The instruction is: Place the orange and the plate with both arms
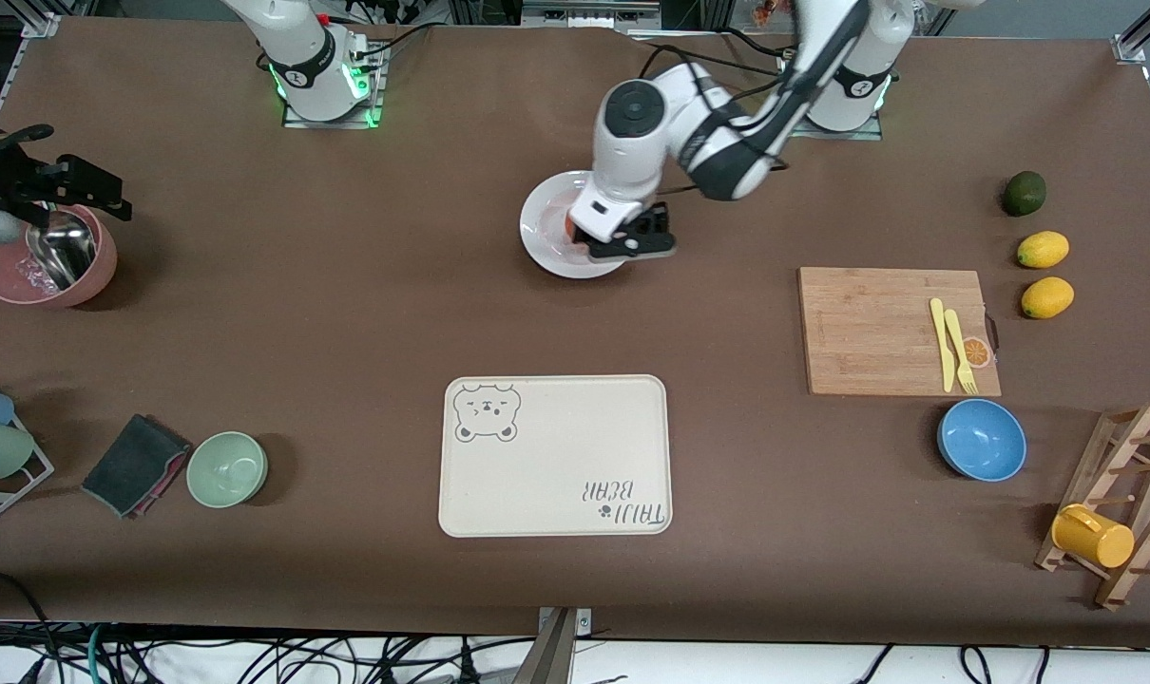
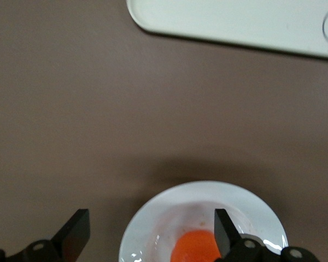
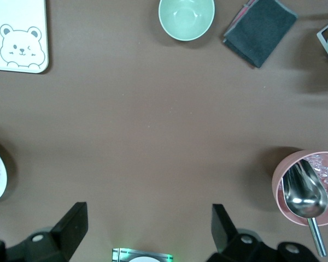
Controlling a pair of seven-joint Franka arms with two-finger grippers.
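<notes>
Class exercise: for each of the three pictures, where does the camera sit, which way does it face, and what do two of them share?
Front: high across the table, facing both arms' bases; left claw over the plate.
Left wrist: looks down past open fingers at the orange.
Right wrist: looks down between open fingers at bare table.
Shared: the bear tray shows in all three.

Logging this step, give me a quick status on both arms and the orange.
Left end effector open over the plate. Orange in the plate's well, not gripped. Right end effector open, waiting high over the table. Nothing blocking.

"HAHAHA HEIHEI" on tray (image 1: pixel 556 456)
</notes>
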